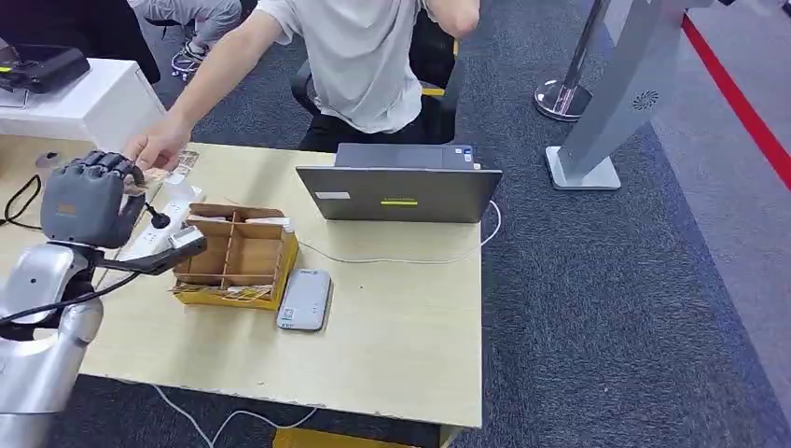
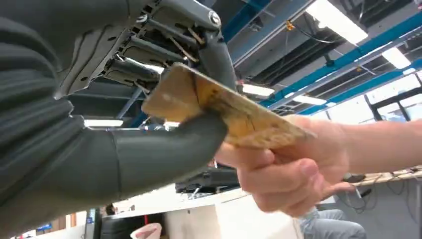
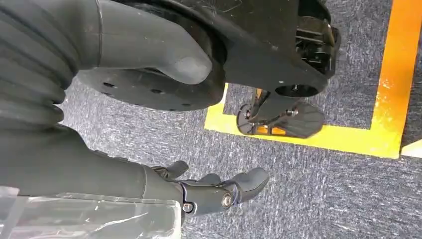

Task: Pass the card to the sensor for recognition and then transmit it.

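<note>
My left hand is raised over the table's left side, knuckles toward me, and pinches a gold card between thumb and fingers. A person's hand reaches in from across the table and grips the same card's other end. In the head view the card is mostly hidden behind my fingers. The grey card sensor lies flat on the table beside the wooden box. My right hand hangs low over the carpet, fingers apart and holding nothing.
A wooden divided box stands left of the sensor, with a white power strip to the box's left. A grey laptop sits mid-table in front of the seated person. A grey kiosk base stands on the carpet to the right.
</note>
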Controlling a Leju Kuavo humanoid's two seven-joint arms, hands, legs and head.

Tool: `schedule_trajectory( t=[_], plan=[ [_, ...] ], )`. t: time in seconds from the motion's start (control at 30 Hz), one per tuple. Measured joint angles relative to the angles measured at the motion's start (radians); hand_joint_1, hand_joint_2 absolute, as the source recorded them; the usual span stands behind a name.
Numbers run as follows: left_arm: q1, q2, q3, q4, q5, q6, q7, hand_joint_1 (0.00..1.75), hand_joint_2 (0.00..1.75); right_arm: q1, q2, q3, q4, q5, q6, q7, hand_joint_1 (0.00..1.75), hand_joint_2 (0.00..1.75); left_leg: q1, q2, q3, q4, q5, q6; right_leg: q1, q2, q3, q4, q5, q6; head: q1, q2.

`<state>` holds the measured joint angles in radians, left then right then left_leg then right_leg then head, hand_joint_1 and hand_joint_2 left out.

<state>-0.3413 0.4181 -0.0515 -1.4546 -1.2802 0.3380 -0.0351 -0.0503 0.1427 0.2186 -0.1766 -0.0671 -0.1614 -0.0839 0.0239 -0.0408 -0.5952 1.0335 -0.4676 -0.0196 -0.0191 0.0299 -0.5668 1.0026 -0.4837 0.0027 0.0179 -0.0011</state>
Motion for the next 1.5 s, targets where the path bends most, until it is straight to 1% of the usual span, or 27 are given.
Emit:
schedule_trajectory(
  t=[0.27,0.5,0.7,0.77,0.9,1.03,1.2,1.3,1.5],
  plan=[
    [-0.002,-0.019,-0.042,-0.002,0.002,0.000,0.005,1.75,1.75,0.000,0.000,0.000,0.000,0.000,0.000,0.000,0.00,1.75,0.000,0.000,0.000,0.000,0.000,0.000,0.000,0.000,0.000,0.000,0.000,0.000,0.000,0.000],
    [-0.001,-0.041,-0.063,-0.013,0.000,0.012,0.009,1.75,1.75,0.000,0.000,0.000,0.000,0.000,0.000,0.008,0.00,1.75,0.000,0.000,0.000,0.000,0.000,0.000,0.000,0.000,0.000,0.000,0.000,0.000,0.000,0.000],
    [0.026,-0.068,-0.089,-0.063,-0.006,0.036,0.002,1.75,1.75,0.000,0.000,-0.001,0.000,-0.010,-0.008,0.016,0.00,1.75,0.000,0.000,0.000,0.000,0.000,0.000,0.000,0.000,0.000,0.000,0.000,0.000,0.000,0.000],
    [0.056,-0.083,-0.109,-0.106,-0.013,0.048,-0.010,1.75,1.75,0.000,0.000,-0.005,0.000,-0.017,-0.016,0.018,0.00,1.75,0.000,0.000,0.000,0.000,0.000,0.000,0.000,0.000,0.000,0.000,0.000,0.000,0.000,0.000],
    [0.117,-0.111,-0.173,-0.178,-0.052,0.043,-0.007,1.75,1.75,0.000,0.000,-0.013,0.000,-0.025,-0.021,0.019,0.00,1.75,-0.001,0.000,-0.001,0.000,-0.001,0.001,0.000,0.000,0.000,0.000,0.000,0.000,0.000,0.000],
    [0.141,-0.124,-0.204,-0.214,-0.062,0.040,-0.002,1.75,1.75,0.001,0.000,-0.015,0.000,-0.026,-0.026,0.019,0.00,1.75,0.000,0.000,-0.001,0.000,-0.001,0.000,0.000,0.000,0.000,0.000,0.000,0.000,0.000,0.000],
    [0.147,-0.136,-0.243,-0.219,-0.084,0.023,-0.008,1.75,1.75,0.001,0.000,-0.016,0.000,-0.024,-0.026,0.017,0.00,1.75,0.000,0.000,-0.001,0.000,0.000,0.001,0.000,0.000,0.000,0.000,0.000,0.000,0.000,0.000],
    [0.147,-0.145,-0.264,-0.213,-0.096,0.016,0.003,1.75,1.75,0.001,0.000,-0.016,0.000,-0.024,-0.023,0.017,0.00,1.75,0.000,0.000,-0.001,0.000,0.000,0.001,0.000,0.000,0.000,0.000,0.000,0.000,0.000,0.000],
    [0.148,-0.153,-0.280,-0.202,-0.099,0.012,0.005,1.75,1.75,0.001,0.000,-0.016,0.000,-0.024,-0.022,0.017,0.00,1.75,0.000,0.000,-0.001,0.000,0.000,0.001,0.000,0.000,0.000,0.000,0.000,0.000,0.000,0.000]
  ],
)
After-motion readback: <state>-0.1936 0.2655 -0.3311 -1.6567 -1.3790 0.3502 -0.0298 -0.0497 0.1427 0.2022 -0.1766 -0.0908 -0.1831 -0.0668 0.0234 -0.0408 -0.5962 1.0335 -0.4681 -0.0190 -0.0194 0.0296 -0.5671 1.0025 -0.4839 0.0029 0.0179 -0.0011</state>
